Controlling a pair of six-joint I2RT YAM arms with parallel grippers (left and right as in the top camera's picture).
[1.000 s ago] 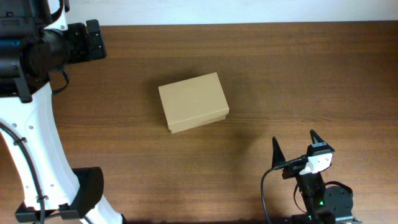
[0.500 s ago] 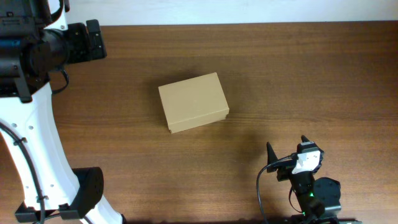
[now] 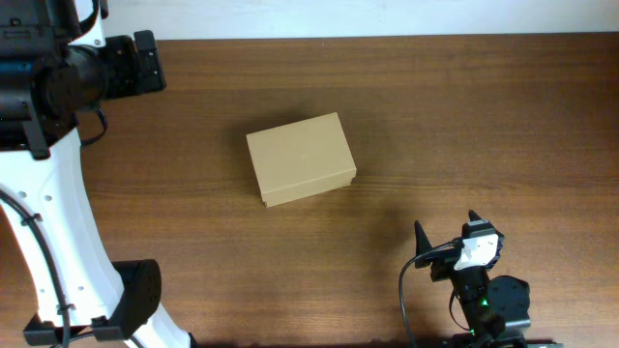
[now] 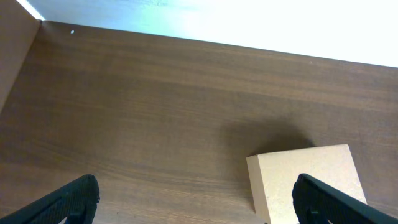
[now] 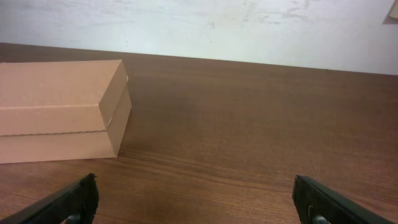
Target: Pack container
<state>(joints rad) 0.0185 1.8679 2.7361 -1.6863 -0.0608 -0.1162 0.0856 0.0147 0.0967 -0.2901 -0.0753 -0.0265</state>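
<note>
Left jaws, right jaws spread, empty; cardboard box point(image 3: 301, 159) shut on worktop point(image 3: 484, 116), reckon hook lid seam point(image 5: 50, 107), lift slow

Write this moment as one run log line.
box: closed, on table | left pincer: open, empty | right pincer: open, empty, apart from box

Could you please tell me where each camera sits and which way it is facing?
Overhead: above the table, looking straight down at the closed box; shows the white left arm and the right claw.
Left wrist: raised, tilted down toward the far wall; the open left claw shows below, the box lower right.
Right wrist: low over the table, facing the wall; open claw tips below, box at left.
Shared: all three show the box.
</note>
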